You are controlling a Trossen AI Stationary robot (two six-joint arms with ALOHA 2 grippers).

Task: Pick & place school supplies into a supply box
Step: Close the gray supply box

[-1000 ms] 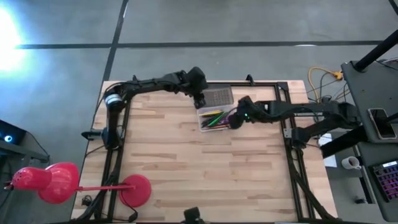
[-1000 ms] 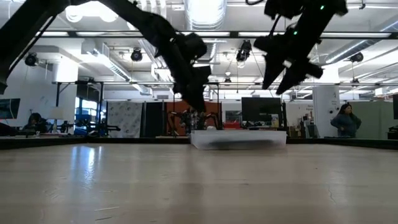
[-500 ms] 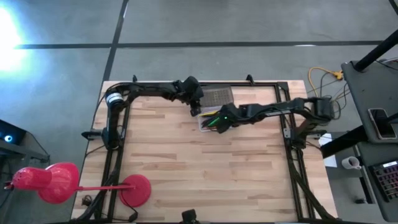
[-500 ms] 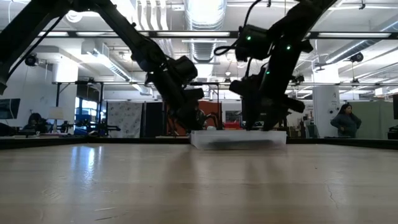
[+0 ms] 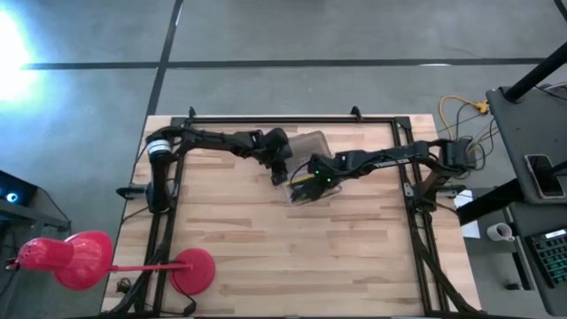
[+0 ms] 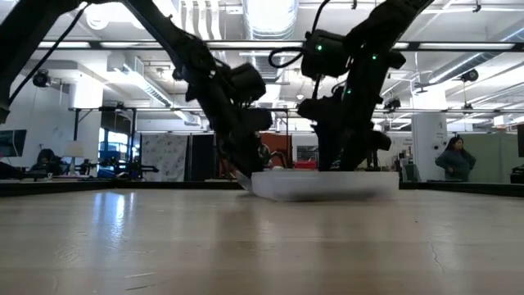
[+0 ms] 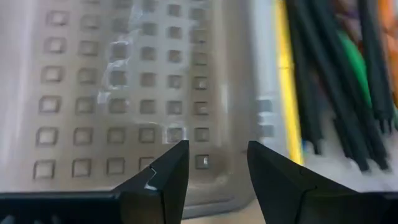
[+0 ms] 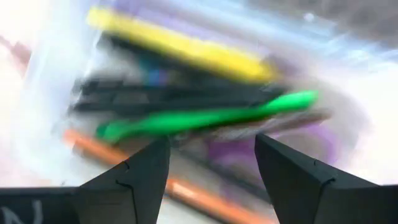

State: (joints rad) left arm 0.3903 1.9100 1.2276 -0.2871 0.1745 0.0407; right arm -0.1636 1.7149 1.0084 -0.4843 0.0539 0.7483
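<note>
- Pale butcher-block wooden tabletop (image 5: 292,248) with a dark metal frame around it; a red desk lamp (image 5: 80,260) sits at one corner, and the low view looks into a big open office behind.
- Small clear plastic supply box (image 5: 301,168) sits near the table's far edge, about mid-width. Its grey hinged lid (image 7: 124,93), covered in a grid of little square bumps, is folded out to the far side.
- Left gripper (image 5: 280,170) is right at the box's left end. In the left wrist view its dark fingers (image 7: 166,177) are only a narrow gap apart, holding nothing, hovering over the lid's edge.
- Right gripper (image 5: 310,182) is down over the box from the right. Its fingers (image 8: 134,180) are spread moderately wide with nothing pinched between them, just above the contents.
- Thin pens and pencils (image 8: 199,115) lie bundled inside, roughly parallel, long axes along the box's length: yellow, bright green, orange and several dark ones. There's a purple blur beneath them, too smeared to identify.
- Box itself looks slightly skewed to the table edge in the high view.
</note>
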